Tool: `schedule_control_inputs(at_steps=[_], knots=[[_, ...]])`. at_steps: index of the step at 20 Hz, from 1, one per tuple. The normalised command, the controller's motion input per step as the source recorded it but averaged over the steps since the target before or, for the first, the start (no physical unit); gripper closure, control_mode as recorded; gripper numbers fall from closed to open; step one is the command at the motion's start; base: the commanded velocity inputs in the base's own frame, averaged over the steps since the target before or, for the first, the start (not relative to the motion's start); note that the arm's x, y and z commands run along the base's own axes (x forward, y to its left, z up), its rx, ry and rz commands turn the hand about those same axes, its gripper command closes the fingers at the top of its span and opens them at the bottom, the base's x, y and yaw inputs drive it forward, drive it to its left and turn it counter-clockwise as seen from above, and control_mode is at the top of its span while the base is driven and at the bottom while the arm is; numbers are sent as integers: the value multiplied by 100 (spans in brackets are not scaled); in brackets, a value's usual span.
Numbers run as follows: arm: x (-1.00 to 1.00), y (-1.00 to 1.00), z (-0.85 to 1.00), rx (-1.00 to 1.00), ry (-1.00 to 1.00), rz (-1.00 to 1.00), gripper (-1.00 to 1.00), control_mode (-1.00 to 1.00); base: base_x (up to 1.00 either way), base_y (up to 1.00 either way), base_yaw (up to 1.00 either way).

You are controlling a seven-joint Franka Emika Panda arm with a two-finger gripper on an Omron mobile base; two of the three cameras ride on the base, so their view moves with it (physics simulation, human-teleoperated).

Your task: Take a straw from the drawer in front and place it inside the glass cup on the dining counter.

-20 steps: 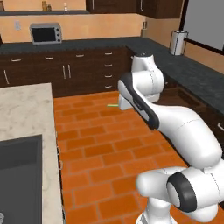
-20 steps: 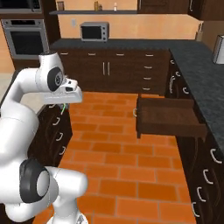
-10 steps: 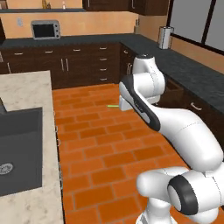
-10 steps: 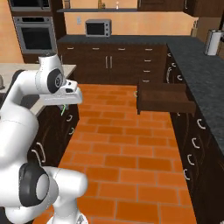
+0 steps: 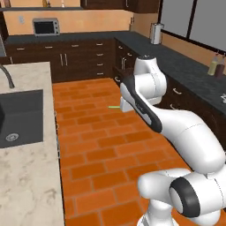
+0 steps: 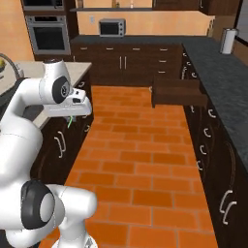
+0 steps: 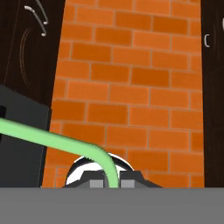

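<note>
We find the gripper [image 7: 108,183] clamped on the straw [image 7: 57,141], carried above the brick floor [image 7: 131,87] beside the dining counter [image 5: 26,176]; the thin stem could slip or swing.

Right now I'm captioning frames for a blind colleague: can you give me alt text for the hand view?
A thin light-green straw with a bent end is pinched in the shut gripper at the bottom and runs off to the left. Behind it lies an orange brick floor, flanked by dark wood cabinets.
</note>
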Motion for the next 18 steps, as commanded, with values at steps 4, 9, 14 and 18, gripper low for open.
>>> schedule_control_inputs(at_steps=[4, 9, 14, 18], knots=[[0, 0, 0, 0, 0, 0, 100, 100, -83, 14, 0], [0, 0, 0, 0, 0, 0, 100, 100, -81, 14, 0], [0, 0, 0, 0, 0, 0, 100, 100, -79, 19, 0], [0, 0, 0, 0, 0, 0, 100, 100, -75, 22, 0]])
